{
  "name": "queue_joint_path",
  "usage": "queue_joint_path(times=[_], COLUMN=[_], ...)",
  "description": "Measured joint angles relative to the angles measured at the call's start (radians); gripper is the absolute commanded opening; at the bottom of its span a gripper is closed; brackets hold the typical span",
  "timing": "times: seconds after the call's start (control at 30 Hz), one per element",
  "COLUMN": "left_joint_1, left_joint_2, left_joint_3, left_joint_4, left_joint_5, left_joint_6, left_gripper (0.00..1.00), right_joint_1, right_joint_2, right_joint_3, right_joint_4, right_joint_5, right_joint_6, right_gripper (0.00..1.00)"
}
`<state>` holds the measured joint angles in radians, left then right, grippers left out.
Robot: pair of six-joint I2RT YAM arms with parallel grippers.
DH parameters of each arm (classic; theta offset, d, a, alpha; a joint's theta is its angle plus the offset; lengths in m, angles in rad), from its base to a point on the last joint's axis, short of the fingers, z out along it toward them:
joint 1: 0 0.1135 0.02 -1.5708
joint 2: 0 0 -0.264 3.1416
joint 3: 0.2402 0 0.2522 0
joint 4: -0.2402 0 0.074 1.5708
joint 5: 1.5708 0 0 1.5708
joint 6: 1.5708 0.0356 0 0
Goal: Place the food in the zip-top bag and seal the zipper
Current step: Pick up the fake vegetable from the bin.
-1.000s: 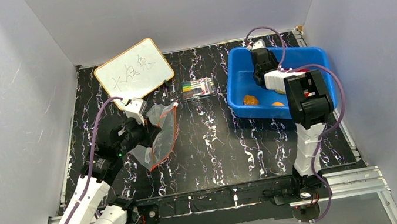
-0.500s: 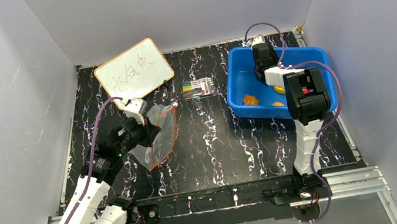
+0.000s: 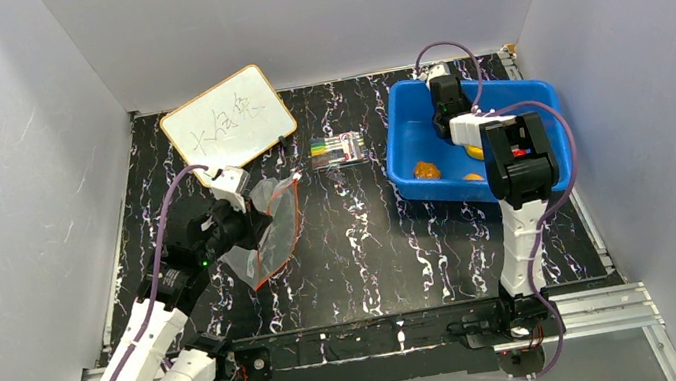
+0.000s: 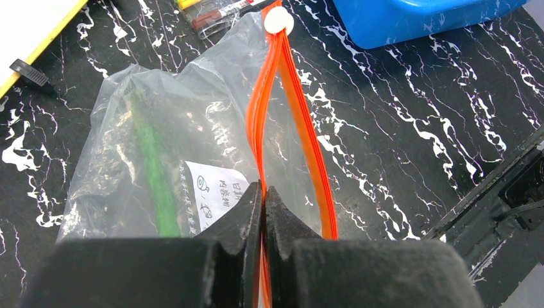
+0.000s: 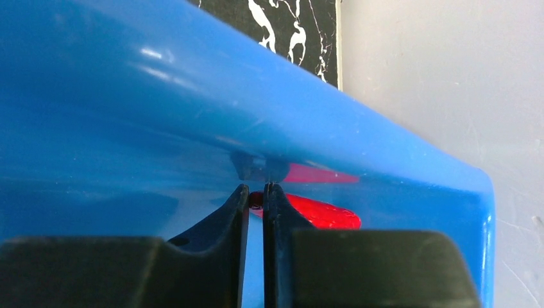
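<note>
The clear zip-top bag (image 3: pixel 273 222) lies left of centre, its mouth open; in the left wrist view (image 4: pixel 192 128) a green piece (image 4: pixel 154 173) shows inside it. My left gripper (image 3: pixel 257 227) is shut on one side of the orange-red zipper (image 4: pixel 301 122), jaws (image 4: pixel 263 191) pinching the strip. My right gripper (image 3: pixel 451 113) reaches down into the far part of the blue tub (image 3: pixel 403 130). Its fingers (image 5: pixel 256 191) are shut on the tip of the red chili (image 5: pixel 321 215) by the tub wall. Orange fruit (image 3: pixel 426 170) and a yellow piece (image 3: pixel 474 148) lie in the tub.
A pack of coloured markers (image 3: pixel 340 148) lies between bag and tub. A whiteboard (image 3: pixel 228 121) lies at the back left. Grey walls enclose the black marbled table on three sides. A metal rail runs along the near edge (image 3: pixel 385 330).
My right arm has pushed a little farther towards the tub's far wall. The left gripper and the bag have not moved.
</note>
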<state>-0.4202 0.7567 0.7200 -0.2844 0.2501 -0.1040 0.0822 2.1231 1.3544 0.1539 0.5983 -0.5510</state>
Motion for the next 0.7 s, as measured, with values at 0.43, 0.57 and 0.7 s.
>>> queue_joint_path(times=[0.43, 0.57, 0.7], left_joint_1=[0.000, 0.000, 0.000], left_joint_2=[0.000, -0.003, -0.006], left_joint_3=[0.000, 0.000, 0.000], left_joint_4=[0.000, 0.000, 0.000], left_joint_5=[-0.003, -0.005, -0.007], left_joint_6=[0.000, 0.000, 0.000], left_gripper=[0.00, 0.00, 0.00], right_joint_1=[0.000, 0.000, 0.003], right_joint_2=[-0.051, -0.139, -0.241], right_joint_3=[-0.001, -0.001, -0.001], right_joint_4=[-0.076, -0.132, -0.196], right_joint_5=[-0.030, -0.050, -0.095], right_joint_6=[0.018, 0.058, 0.117], right_gripper=[0.00, 0.00, 0.00])
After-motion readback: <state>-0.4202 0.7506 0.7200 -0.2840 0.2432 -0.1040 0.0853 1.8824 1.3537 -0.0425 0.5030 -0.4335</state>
